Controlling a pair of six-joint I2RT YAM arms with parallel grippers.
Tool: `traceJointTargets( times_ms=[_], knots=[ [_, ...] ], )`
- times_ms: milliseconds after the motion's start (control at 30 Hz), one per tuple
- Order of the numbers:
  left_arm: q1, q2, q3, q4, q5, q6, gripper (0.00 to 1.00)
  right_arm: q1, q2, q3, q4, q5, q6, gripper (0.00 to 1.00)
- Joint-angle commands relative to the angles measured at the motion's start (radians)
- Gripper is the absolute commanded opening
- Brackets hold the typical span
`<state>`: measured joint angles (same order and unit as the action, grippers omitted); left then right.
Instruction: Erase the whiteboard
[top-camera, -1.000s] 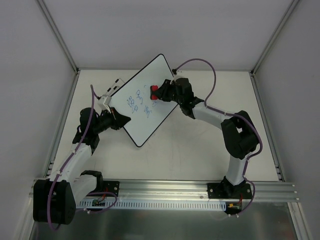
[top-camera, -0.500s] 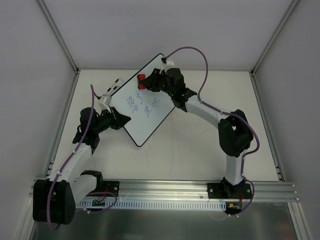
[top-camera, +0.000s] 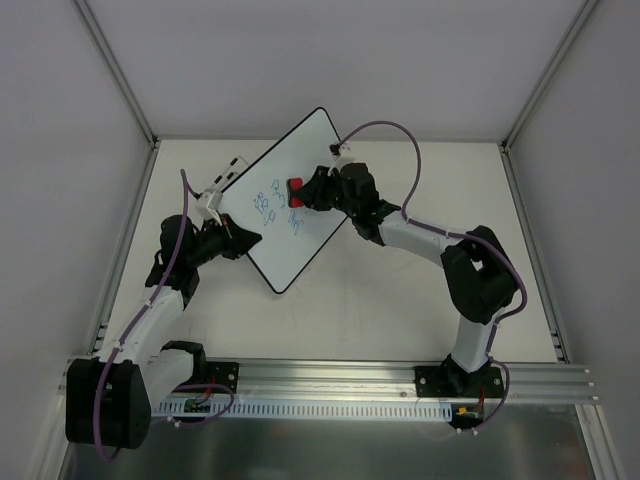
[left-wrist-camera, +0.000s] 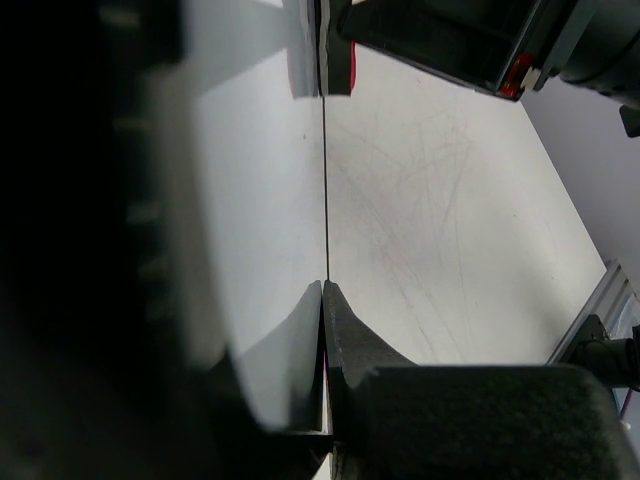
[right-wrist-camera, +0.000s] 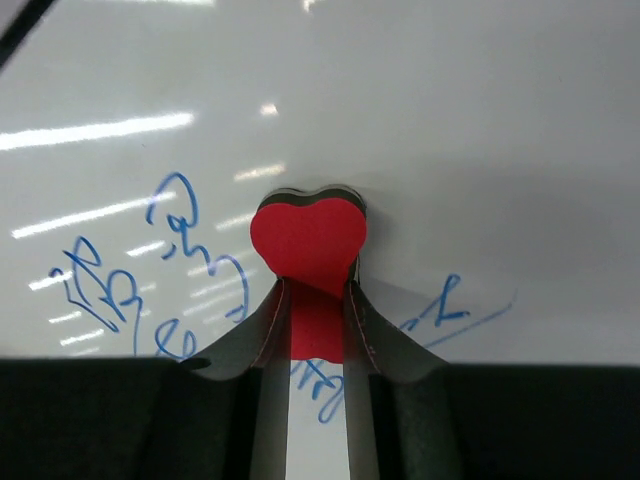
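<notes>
You are clamping your left gripper tight on the near-left edge of the whiteboard, which is sitting askew toward the table's far side. Your right gripper is pinching a red heart-shaped eraser, touching it to the board beside blue scribbles.

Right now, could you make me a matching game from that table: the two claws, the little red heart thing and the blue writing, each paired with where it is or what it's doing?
Things:
1. left gripper
2. right gripper
3. heart-shaped eraser
4. blue scribbles

States:
A. red, against the whiteboard
B. shut on the whiteboard's edge
C. drawn on the whiteboard, beside the eraser
D. shut on the eraser

Pairs: 1-B; 2-D; 3-A; 4-C
</notes>
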<state>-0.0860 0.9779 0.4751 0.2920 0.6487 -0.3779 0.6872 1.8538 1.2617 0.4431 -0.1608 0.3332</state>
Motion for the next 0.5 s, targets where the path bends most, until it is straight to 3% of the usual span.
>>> traceJointTargets(
  times_ms=[0,133,467],
  knots=[
    [-0.061,0.002,0.023,-0.039,0.163,0.103,0.00,0.018,0.001,-0.083,-0.067,0.000,-0.034,0.00],
    [-0.061,0.005,0.025,-0.040,0.164,0.103,0.00,0.008,-0.001,-0.096,-0.050,-0.006,-0.019,0.00],
    [-0.064,0.001,0.022,-0.040,0.164,0.099,0.00,-0.012,0.019,0.097,-0.057,0.000,-0.020,0.00]
  ],
)
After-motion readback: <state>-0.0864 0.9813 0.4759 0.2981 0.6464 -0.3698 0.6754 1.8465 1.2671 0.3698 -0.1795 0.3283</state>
